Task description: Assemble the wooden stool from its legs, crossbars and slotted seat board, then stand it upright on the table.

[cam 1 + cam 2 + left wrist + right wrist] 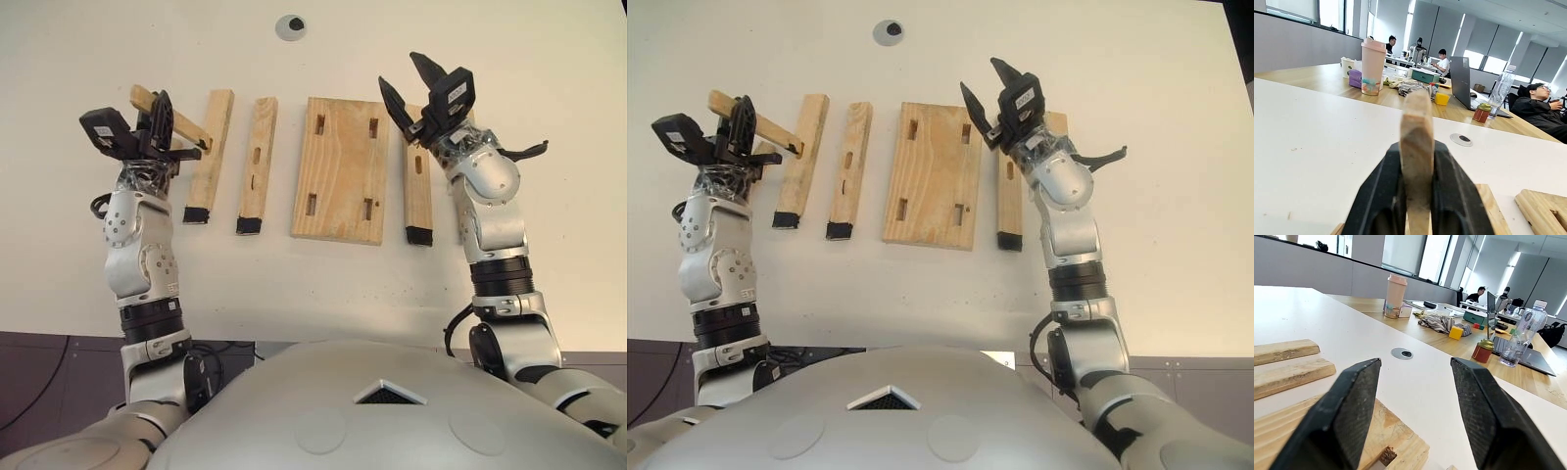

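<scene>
- Two grippers stand raised over the worktop [294, 284]; the left gripper [162, 122] has its jaws clamped on a wooden bar [144, 98], held slanted.
- Jaws of the right gripper [402, 73] are partly open, holding nothing, above the far right corner of the flat slotted seat board [340, 168].
- The bar's lower end reaches the leftmost leg [210, 157]; contact cannot be judged.
- Beside that lies a second leg [257, 164], then the board, then a third leg [418, 201] just right of it.
</scene>
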